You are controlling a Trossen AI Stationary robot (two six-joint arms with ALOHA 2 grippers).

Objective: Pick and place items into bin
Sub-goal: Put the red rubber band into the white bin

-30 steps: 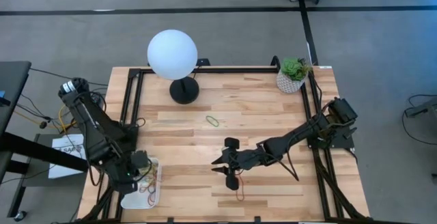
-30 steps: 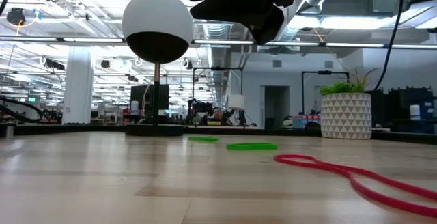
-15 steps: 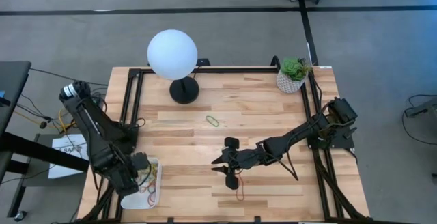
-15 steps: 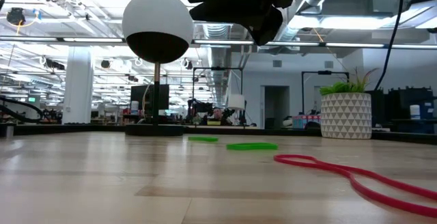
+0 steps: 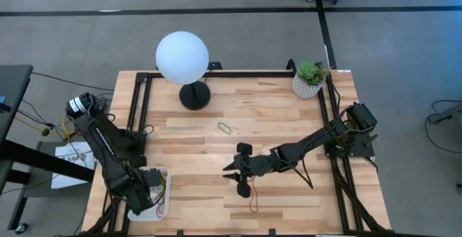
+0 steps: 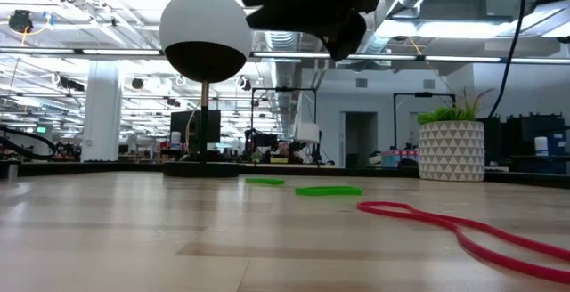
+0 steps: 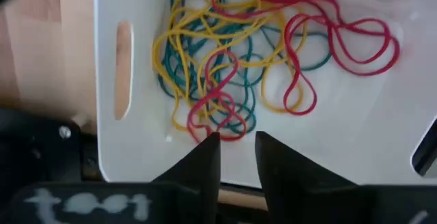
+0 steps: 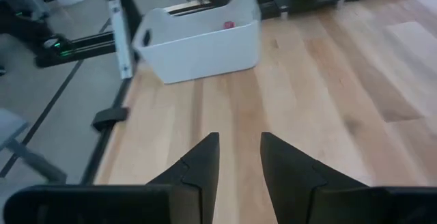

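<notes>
The white bin [image 5: 162, 207] stands at the table's near left corner. In the left wrist view its floor [image 7: 355, 121] holds a tangle of yellow, teal and red rubber bands [image 7: 232, 53]. My left gripper [image 5: 149, 185] hangs just above the bin, its fingers a little apart and empty [image 7: 237, 138]. My right gripper [image 5: 229, 173] hovers over the table's middle, fingers a little apart and empty [image 8: 239, 138], pointing toward the bin [image 8: 198, 36]. A red band [image 5: 253, 201] lies flat on the wood just near of it. A green band [image 5: 226, 128] lies farther back.
A white globe lamp [image 5: 182, 56] on a black base stands at the far left-middle. A potted plant [image 5: 309, 79] stands at the far right corner. In the low view the red band [image 6: 445, 225] and green bands [image 6: 328, 190] lie on the wood. Black frame rails edge the table.
My left arm has lowered its gripper toward the bin, turning its wrist a little. My right arm has stayed almost still.
</notes>
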